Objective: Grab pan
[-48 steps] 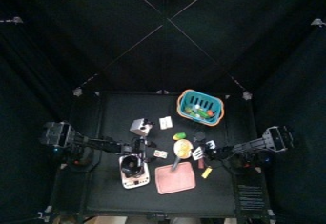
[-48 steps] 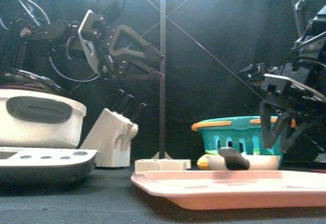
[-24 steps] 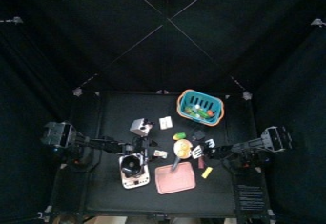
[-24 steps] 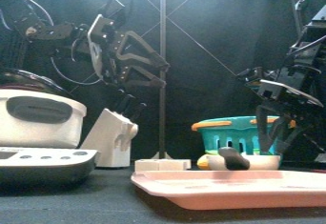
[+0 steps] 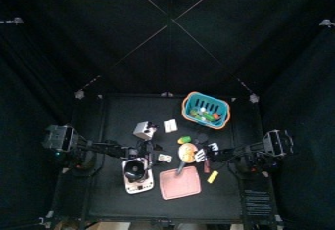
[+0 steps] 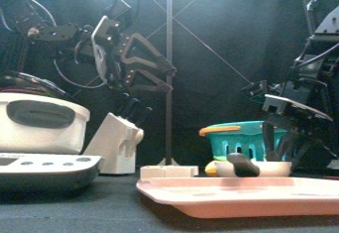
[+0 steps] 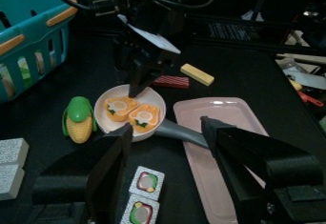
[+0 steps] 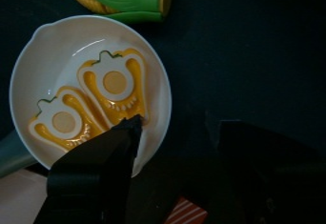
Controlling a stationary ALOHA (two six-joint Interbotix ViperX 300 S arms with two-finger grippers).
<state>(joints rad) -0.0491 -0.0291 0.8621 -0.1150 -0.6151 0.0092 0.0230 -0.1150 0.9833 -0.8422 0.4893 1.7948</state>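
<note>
The pan (image 8: 90,80) is small and round, pale inside, with yellow pepper rings lying in it. In the top view the pan (image 5: 190,153) sits mid-table, its dark handle (image 7: 189,135) pointing toward the pink board. My right gripper (image 8: 182,130) hovers open right over the pan's rim, with nothing between its fingers; the left wrist view shows the right gripper (image 7: 143,64) just above the pan (image 7: 132,111). My left gripper (image 7: 163,134) is open and empty, held high and back from the pan.
A corn cob (image 7: 79,120) lies beside the pan. The teal basket (image 5: 205,107) stands at the back. The pink board (image 5: 182,182) lies at the front, near a white appliance (image 6: 40,128) and a knife block (image 6: 117,143). A yellow block (image 7: 196,74) lies past the pan.
My right gripper has come down lower toward the pan, still open. The left arm has barely moved and is now still.
</note>
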